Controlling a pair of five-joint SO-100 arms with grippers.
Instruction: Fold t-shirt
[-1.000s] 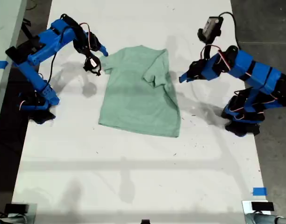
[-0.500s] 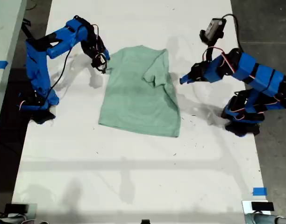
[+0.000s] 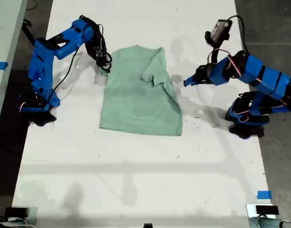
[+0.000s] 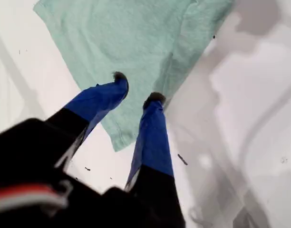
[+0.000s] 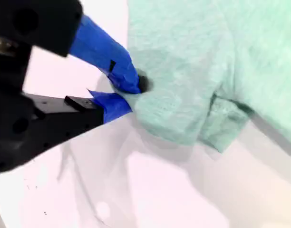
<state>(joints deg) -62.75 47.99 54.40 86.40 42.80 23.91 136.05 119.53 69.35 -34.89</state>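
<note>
the t-shirt lies on the white table. my second gripper pinches its edge. my first gripper hangs open above the cloth.

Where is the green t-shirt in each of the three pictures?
Exterior view: the t-shirt lies in the middle of the white table, between the two arms.
First wrist view: the t-shirt lies beyond my first gripper.
Second wrist view: the t-shirt lies beside my second gripper, which pinches its edge.
Shared landmark: the white table.
</note>
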